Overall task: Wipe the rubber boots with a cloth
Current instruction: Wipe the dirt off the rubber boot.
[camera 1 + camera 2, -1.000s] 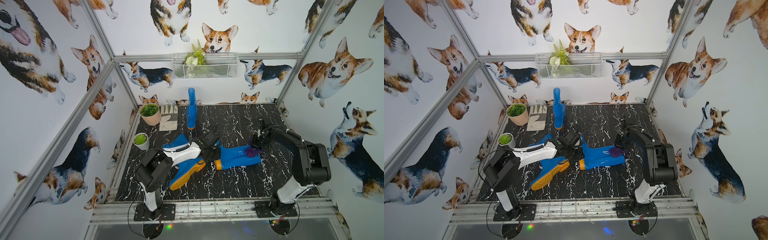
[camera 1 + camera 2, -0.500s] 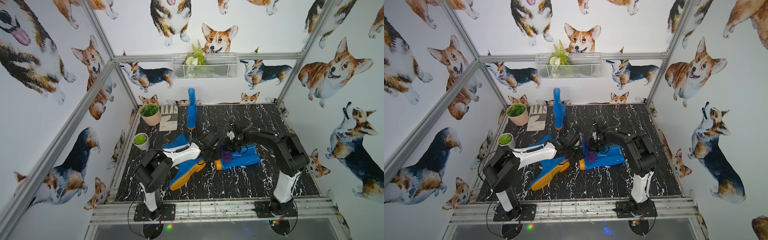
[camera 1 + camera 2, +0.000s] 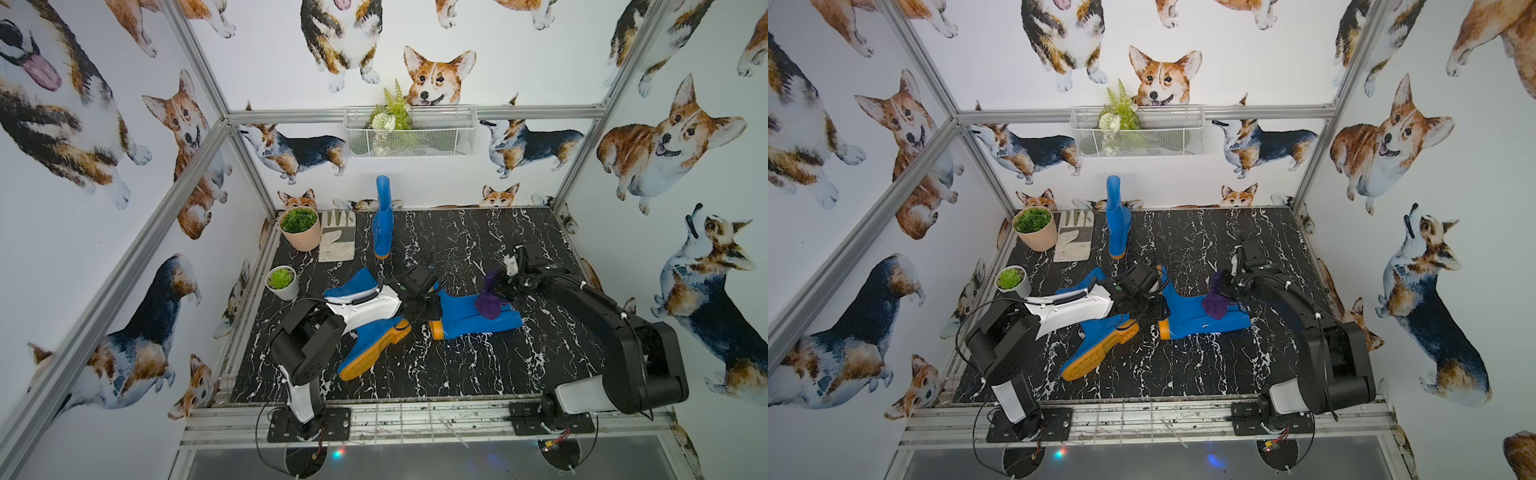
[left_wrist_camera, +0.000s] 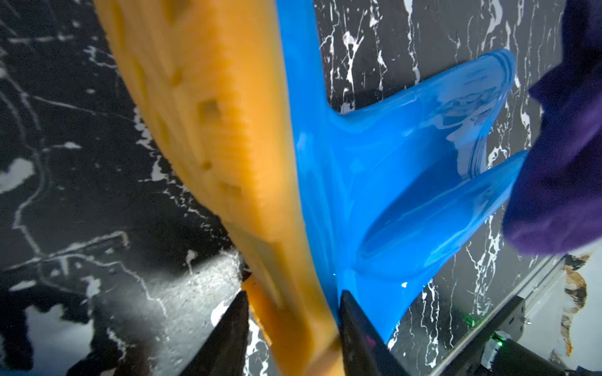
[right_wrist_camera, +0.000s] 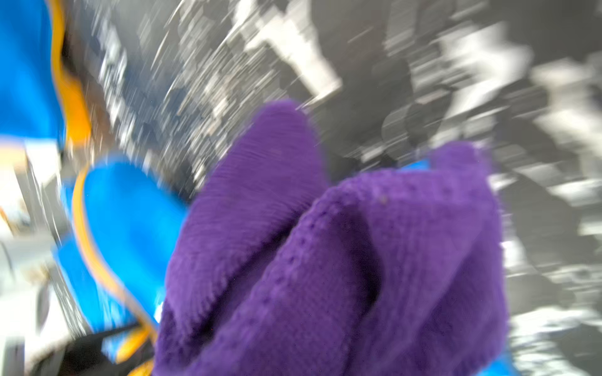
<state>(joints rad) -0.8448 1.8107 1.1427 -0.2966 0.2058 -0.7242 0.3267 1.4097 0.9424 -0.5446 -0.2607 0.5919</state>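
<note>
Our right pincer is clamped tight on the fuzzy dark-purple cloth, which bunches out of its tip and hangs over the open end of the shaft of the glossy bright-blue rubber boot with the orange sole lying on its side directly below. Whether the cloth presses on the rubber or hangs just above it we cannot tell. At the far end of that boot from the right pincer, our left pincer straddles the edge of the orange sole, one finger on the tread side and one on the blue upper. We cannot tell whether it grips the boot or only brackets it.

We judge that we are in the middle of wiping this boot, with the cloth at the rim end of a stroke. The next move calls for the cloth pressed flat on the shaft and drawn along it toward the left pincer. It also calls for the sole held firm, since glossy rubber will likely skid on the black white-veined marble tabletop. Two more boots wait: a second blue boot sole-up just beside the left pincer, its shaft under the left arm, and a third blue boot standing upright well beyond the left pincer by the back wall.
</note>
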